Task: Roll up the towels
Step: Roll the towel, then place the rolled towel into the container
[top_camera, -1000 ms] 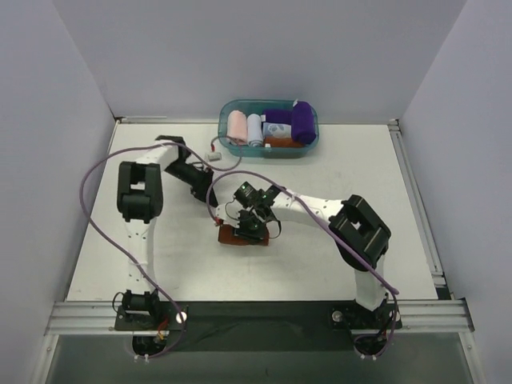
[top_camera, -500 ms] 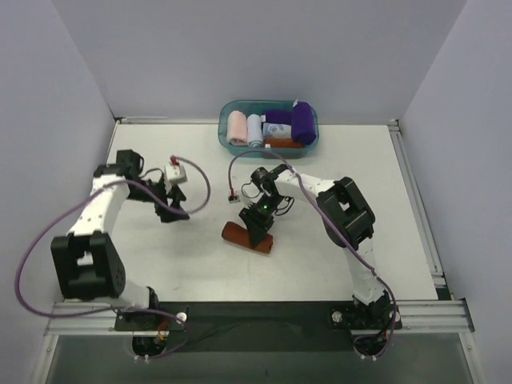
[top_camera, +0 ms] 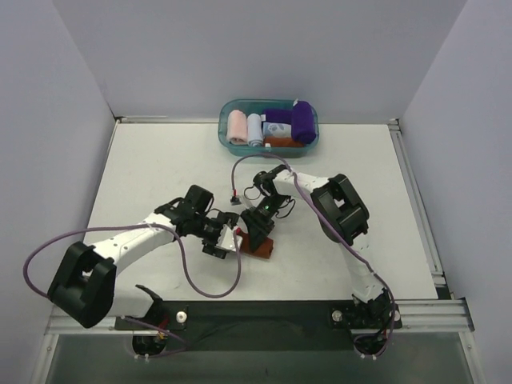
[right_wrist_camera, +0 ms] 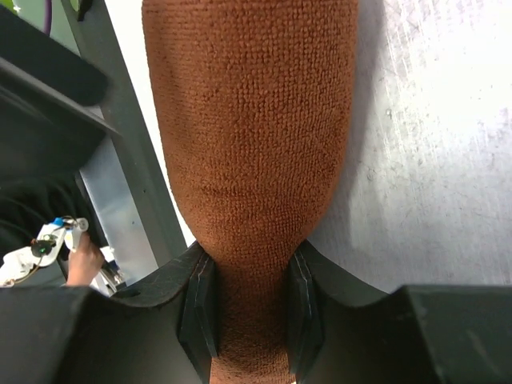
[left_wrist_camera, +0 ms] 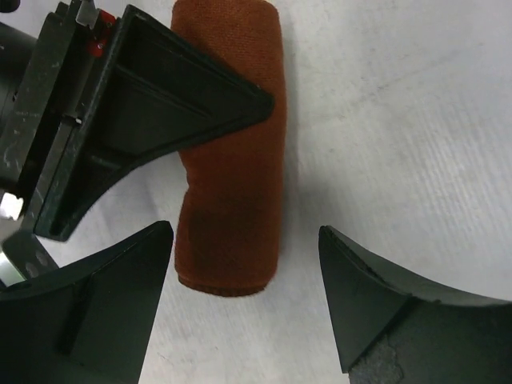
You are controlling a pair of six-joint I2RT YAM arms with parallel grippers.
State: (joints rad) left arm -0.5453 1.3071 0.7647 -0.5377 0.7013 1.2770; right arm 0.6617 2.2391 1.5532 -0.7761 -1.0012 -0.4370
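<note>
**Top external view.** The white table is closed in by pale walls on three sides. Bare surface lies open to the left, right and far side of its centre. A teal bin stands at the far edge, with the rolled purple towel at its right end. The rust-brown towel, rolled, lies near the table's middle, well apart from every edge and from the bin. The left gripper and right gripper meet at it.

**Left wrist view.** The left gripper's jaws stand wide, one either side of the roll's near end, touching neither flank. Bare table shows to the right of the roll. A dark finger of the right gripper reaches across the roll from the left.

**Right wrist view.** The right gripper is clamped on the rust-brown towel, its pads pinching the cloth into a narrow waist. Beyond them the roll widens, with bare table to its right
</note>
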